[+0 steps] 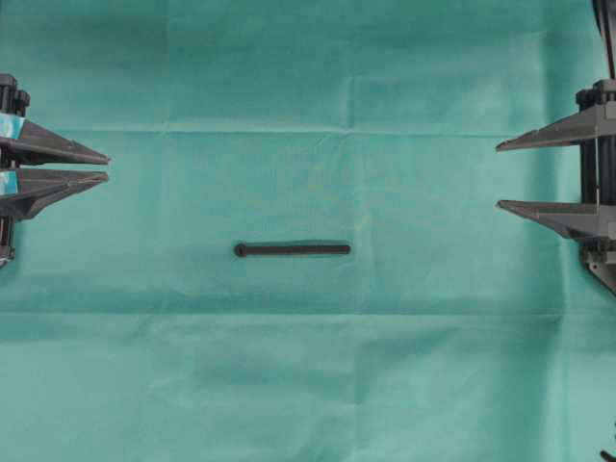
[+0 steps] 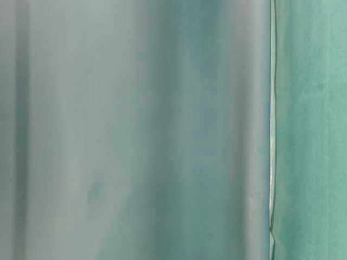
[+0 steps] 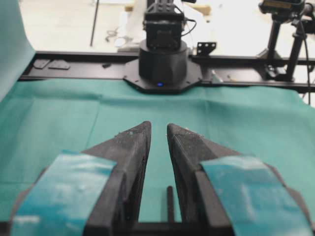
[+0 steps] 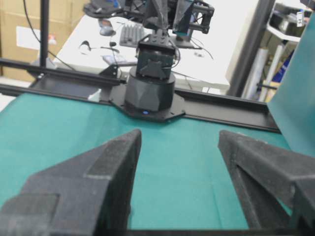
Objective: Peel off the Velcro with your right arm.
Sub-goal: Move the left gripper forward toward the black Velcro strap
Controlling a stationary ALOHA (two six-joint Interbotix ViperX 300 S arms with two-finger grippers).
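- Velcro (image 1: 293, 249) lies flat on the green cloth (image 1: 308, 385) covering the table, about mid-scene, long axis running left-right in the overhead view, rounded end pointing toward my left side.
- Lying out in the open with nothing beside it, it looks laid out for an unobstructed approach from either end.
- My right gripper (image 1: 498, 175) is parked at the right edge, jaws parted with a clear gap, empty. Wrist view shows only cloth between them.
- My left gripper (image 1: 108, 166) is parked at the left edge, jaws nearly together with a thin slit left, holding nothing. Teal patches (image 3: 66, 189) mark that one.
- Both point inward at each other across the table; my read is a neutral start pose, peel not begun.
- Strip is well apart from the right gripper: off toward centre and nearer the bottom of the overhead view than the jaw line. Squared end is the closer one.
- Table-level view is just blurred cloth, no use.
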